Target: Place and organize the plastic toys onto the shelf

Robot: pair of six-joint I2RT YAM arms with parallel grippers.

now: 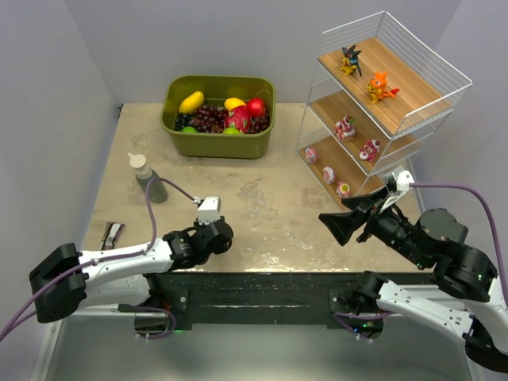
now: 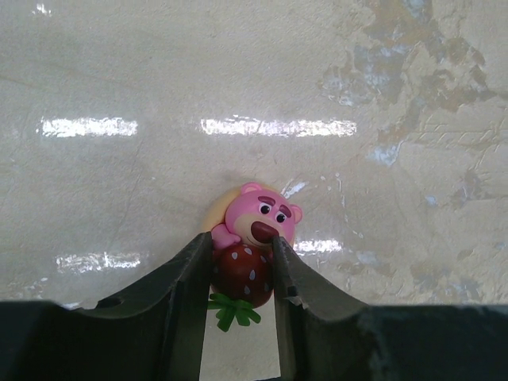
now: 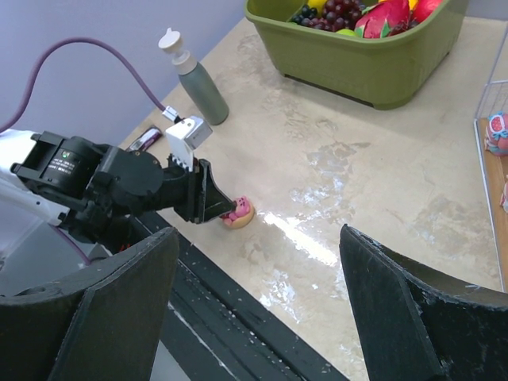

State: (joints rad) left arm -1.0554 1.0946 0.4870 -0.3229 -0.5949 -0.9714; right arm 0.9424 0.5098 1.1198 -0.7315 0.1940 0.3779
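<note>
At the near edge of the worktop (image 1: pixel 262 190), just ahead of the left arm's base, lies the only figurine we can see off the shelf (image 1: pixel 444 75): a pink bear toy (image 2: pixel 258 218) hugging a dark red strawberry, backed by a pale yellow disc. The left gripper (image 2: pixel 240 246) is down on it. Its jaws sit either side of the strawberry with both inner faces touching the fruit, so we read this as a grip made, though the toy rests on the worktop and is not yet lifted. The right gripper (image 1: pixel 340 226) hangs near the shelf with its jaws wide apart and nothing between them. A dark spiky creature (image 1: pixel 350 59) and an orange creature (image 1: pixel 379 86) stand on the top tier, with pink figurines on the tiers below.

We judge the toy to be hard moulded plastic: very light, stiff and not fragile, but glossy and rounded, so it could squirt out of a hard pinch. The strawberry's widest part looks the soundest hold, since its flanks run nearly parallel there. The head is broader and tapers, and the green leaf tuft (image 2: pixel 234 311) is too thin to take. A moderate squeeze should do. On a slanted tier we expect it could slide toward the front rail
</note>
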